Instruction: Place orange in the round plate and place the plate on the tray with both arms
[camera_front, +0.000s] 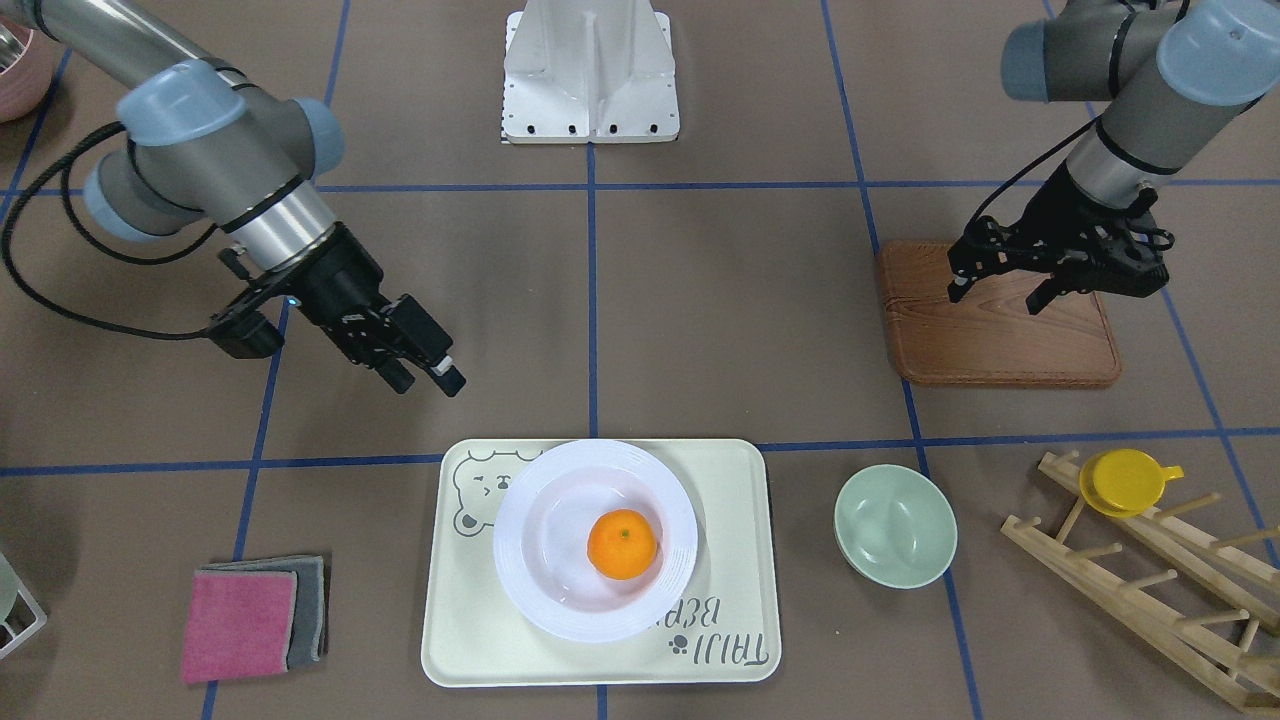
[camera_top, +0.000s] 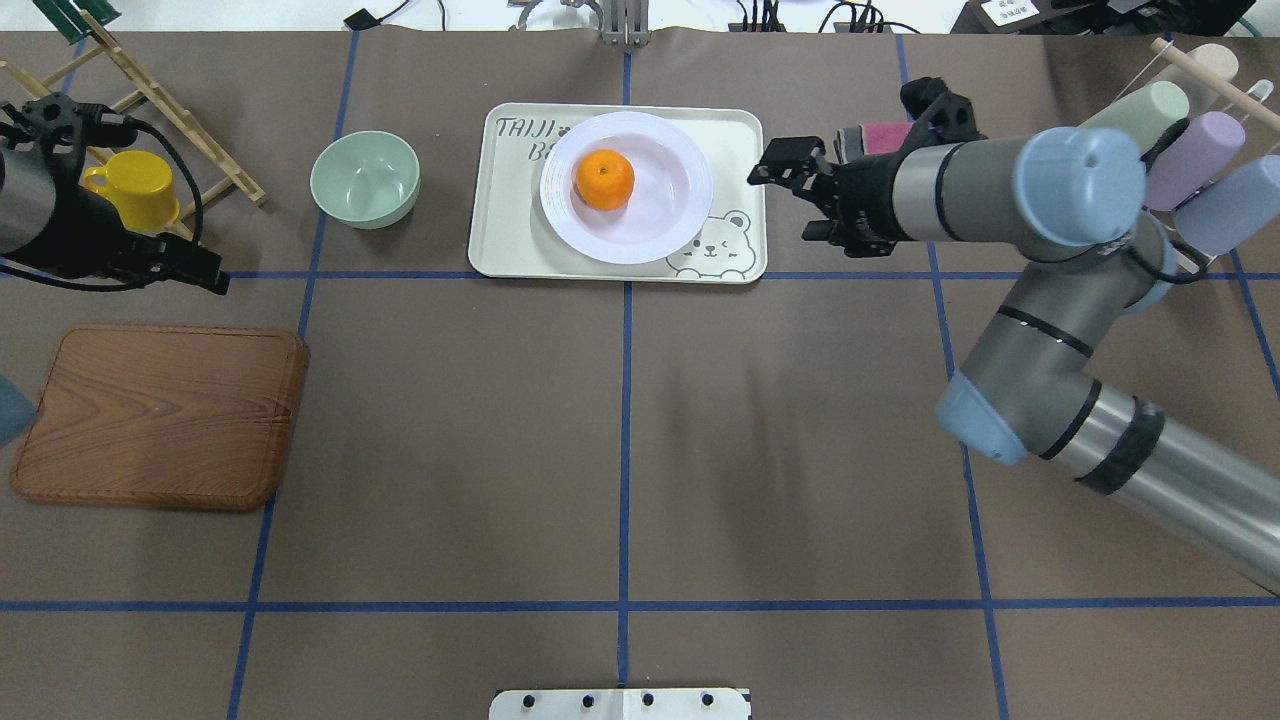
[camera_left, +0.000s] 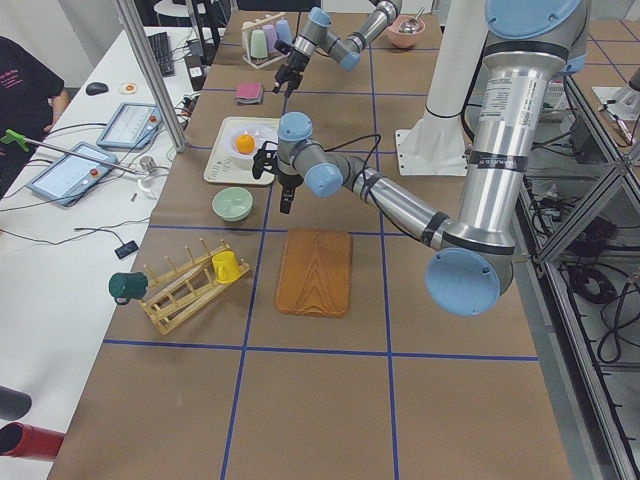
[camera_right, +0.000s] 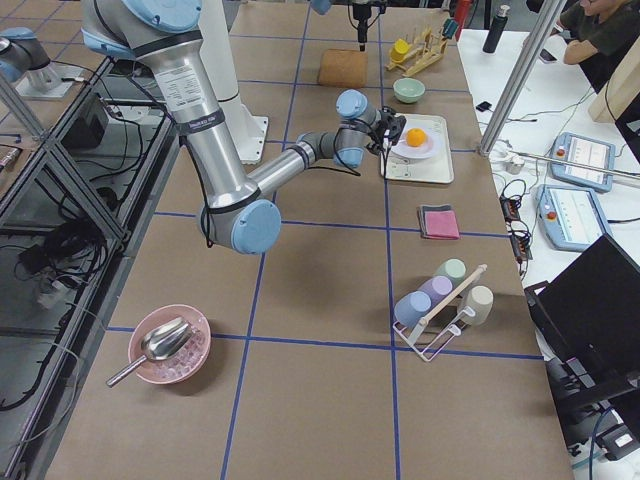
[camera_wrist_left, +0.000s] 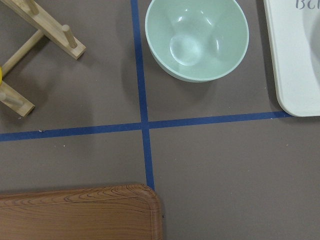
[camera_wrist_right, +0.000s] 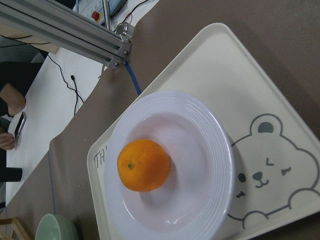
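The orange lies in the sunken centre of the white round plate, which sits on the cream tray with the bear drawing. The right wrist view looks down on the orange, the plate and the tray. My right gripper hangs open and empty above the table, off the tray's bear corner and clear of it. Over the brown wooden board, my left gripper is open, holding nothing.
A mint-green bowl stands beside the tray. A wooden rack with a yellow cup lies further out. A pink and grey cloth is on the tray's other side. Pastel cups on a rack sit behind my right arm.
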